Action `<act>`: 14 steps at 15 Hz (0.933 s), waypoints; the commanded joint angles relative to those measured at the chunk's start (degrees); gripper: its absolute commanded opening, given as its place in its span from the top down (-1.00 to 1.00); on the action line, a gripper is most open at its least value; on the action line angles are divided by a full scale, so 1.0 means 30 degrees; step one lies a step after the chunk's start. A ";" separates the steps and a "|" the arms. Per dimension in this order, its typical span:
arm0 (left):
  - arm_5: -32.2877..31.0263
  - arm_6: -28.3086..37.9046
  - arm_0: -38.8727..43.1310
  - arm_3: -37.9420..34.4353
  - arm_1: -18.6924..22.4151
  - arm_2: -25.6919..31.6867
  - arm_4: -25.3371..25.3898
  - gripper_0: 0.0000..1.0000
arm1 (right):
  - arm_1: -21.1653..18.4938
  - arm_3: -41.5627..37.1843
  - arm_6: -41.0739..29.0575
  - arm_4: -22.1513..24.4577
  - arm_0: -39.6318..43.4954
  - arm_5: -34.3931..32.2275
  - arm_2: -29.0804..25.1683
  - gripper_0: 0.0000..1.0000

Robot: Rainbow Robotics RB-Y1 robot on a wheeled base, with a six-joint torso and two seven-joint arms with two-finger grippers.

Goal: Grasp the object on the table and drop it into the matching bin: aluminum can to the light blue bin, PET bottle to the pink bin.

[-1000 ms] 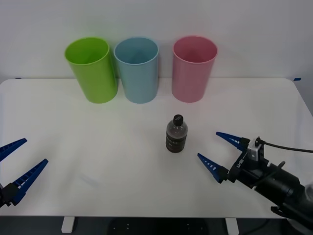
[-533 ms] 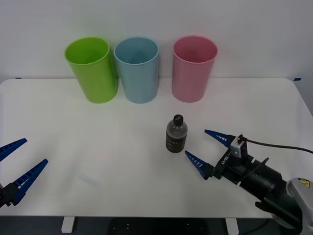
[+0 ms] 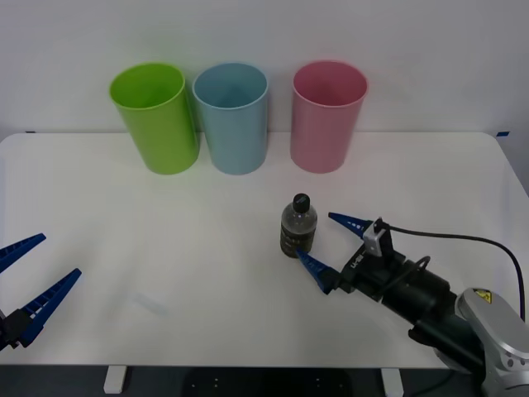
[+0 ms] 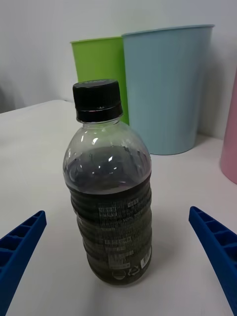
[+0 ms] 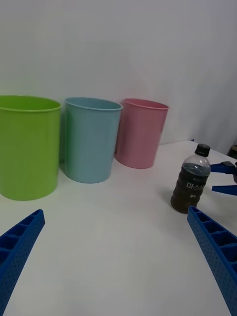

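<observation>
Two ribbed blue fingers of the right gripper (image 3: pixel 328 243) spread wide just right of the small clear plastic bottle with black cap (image 3: pixel 297 226), leaving room to slip around it. Nearer, at left, the left gripper (image 3: pixel 31 283) waits spread. Farthest, the tall pink plastic bin (image 3: pixel 326 116) stands open-mouthed, ready to receive it.

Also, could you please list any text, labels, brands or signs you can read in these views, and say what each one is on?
PET bottle label: large white Korean lettering, roughly "마스", cut off by the bottle's curve, so not certain.
PET bottle label in the right wrist view: rows of fine print, too small to read.
Yellow warning sticker on the right arm: symbol, no legible words.
Bins and table: no text.
</observation>
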 commanded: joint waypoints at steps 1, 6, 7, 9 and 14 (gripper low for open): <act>0.0000 0.0000 0.0000 0.0000 0.0000 0.0000 0.0000 -1.00 | -0.0001 0.0012 -0.0058 0.0001 -0.0376 0.0982 0.0461 -1.00; 0.0000 0.0000 0.0000 0.0000 0.0000 0.0000 0.0000 -1.00 | -0.0001 -0.0017 -0.0175 0.0001 -0.1050 0.3267 0.1750 -1.00; 0.0000 0.0000 0.0000 0.0000 0.0000 0.0000 0.0000 -1.00 | -0.0001 0.0012 -0.0175 0.0001 -0.1167 0.3560 0.1896 -1.00; 0.0000 0.0000 0.0000 0.0000 0.0000 0.0000 0.0000 -1.00 | -0.0001 -0.0017 -0.0234 0.0001 -0.1460 0.4585 0.2511 -1.00; 0.0000 0.0000 0.0000 0.0000 0.0000 0.0000 0.0000 -1.00 | 0.0145 -0.0017 -0.0293 0.0001 -0.1636 0.5406 0.3039 -1.00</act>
